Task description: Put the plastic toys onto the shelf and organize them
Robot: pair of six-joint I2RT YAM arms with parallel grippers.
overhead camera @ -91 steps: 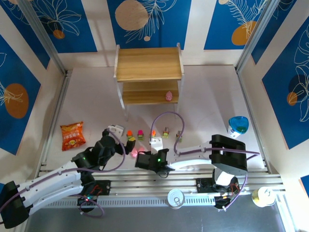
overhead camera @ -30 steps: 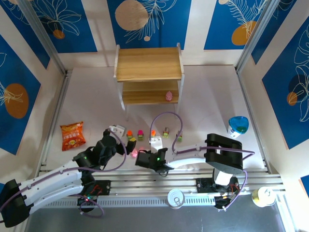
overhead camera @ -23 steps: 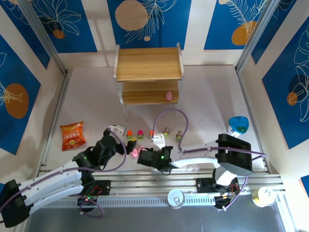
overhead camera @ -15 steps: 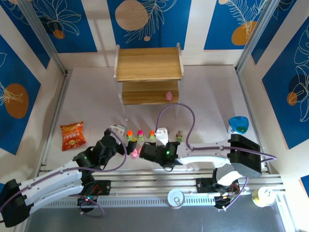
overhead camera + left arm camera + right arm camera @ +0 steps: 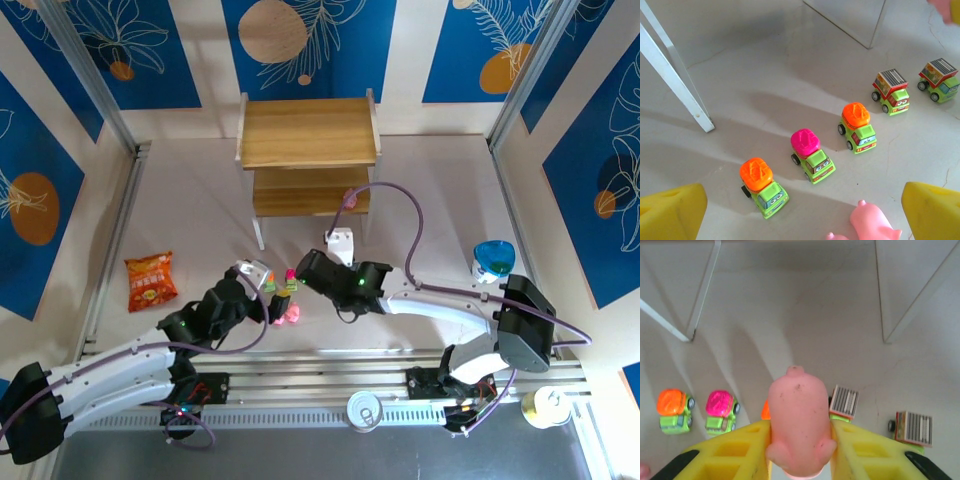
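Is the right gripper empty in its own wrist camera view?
No, a rounded pink plastic figure is clamped between the yellow fingers of the right gripper.

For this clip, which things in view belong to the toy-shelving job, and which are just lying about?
Part of the job:
shelf
green toy cars
gripped pink figure, in the right gripper
loose pink figure, on the table

Just lying about:
snack bag
blue bowl
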